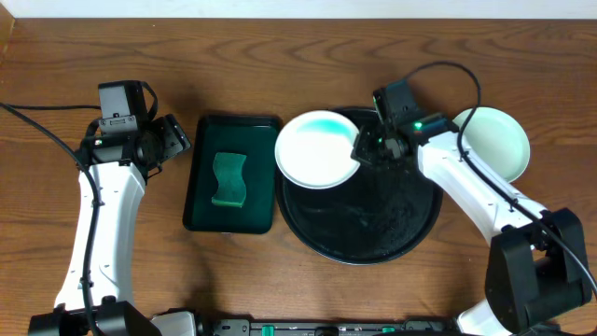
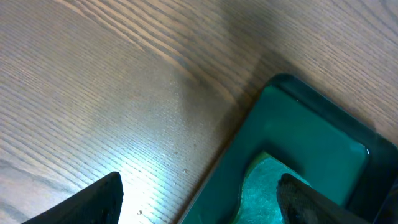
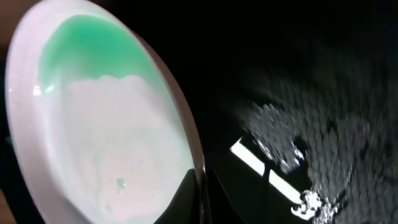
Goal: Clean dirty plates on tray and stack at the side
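Observation:
A white plate is held tilted over the left part of the large black tray. My right gripper is shut on its right rim. In the right wrist view the plate fills the left, with a broad green band across its upper part, and my right gripper pinches its edge over the tray. A second pale-mint plate lies on the table right of the tray. My left gripper is open and empty, left of the green tray; in its wrist view the left gripper spans that tray's edge.
A rectangular dark green tray with a green sponge lies left of the black tray; tray and sponge show in the left wrist view. Bare wooden table surrounds them.

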You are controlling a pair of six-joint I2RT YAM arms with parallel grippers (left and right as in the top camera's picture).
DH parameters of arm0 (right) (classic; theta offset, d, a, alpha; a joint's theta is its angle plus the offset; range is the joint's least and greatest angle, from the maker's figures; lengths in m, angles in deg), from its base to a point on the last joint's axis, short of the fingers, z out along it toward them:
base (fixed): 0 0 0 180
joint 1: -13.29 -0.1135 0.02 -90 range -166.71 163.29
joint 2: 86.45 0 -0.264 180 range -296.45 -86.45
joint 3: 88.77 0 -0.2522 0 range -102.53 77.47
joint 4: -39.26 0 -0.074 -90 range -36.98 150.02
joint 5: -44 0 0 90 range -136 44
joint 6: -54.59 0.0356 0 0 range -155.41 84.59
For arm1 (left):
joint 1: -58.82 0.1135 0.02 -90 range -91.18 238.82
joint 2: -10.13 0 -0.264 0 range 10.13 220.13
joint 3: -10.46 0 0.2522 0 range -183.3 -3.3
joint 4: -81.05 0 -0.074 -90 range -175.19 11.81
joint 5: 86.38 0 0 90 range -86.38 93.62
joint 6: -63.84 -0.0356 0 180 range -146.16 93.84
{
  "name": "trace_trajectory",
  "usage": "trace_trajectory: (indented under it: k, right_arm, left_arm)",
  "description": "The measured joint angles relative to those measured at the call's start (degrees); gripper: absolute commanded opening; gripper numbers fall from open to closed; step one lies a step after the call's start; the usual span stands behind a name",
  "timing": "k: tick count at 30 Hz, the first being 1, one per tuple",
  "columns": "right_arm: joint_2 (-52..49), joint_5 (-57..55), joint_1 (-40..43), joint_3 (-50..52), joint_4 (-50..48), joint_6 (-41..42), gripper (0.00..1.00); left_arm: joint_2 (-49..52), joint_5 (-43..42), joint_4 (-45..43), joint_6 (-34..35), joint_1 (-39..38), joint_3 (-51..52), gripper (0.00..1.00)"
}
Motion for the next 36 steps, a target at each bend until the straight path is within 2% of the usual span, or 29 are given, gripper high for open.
trace_trajectory:
  k: [6,26,36]
  right_arm:
    - [0.0,-5.6,-3.34,-4.13,-0.37,-4.15,0.02]
    - [0.0,-31.1,-21.27,-4.44,-13.77,-11.06,0.01]
    - [0.0,-41.86,-27.69,-4.46,-20.26,-19.56,0.01]
  left_arm:
    - [0.0,0.0,0.0,0.0,0.0,0.0,0.8]
    - [0.0,0.0,0.0,0.0,0.0,0.0,0.79]
    - [0.0,0.0,-0.02,0.0,0.0,0.0,0.79]
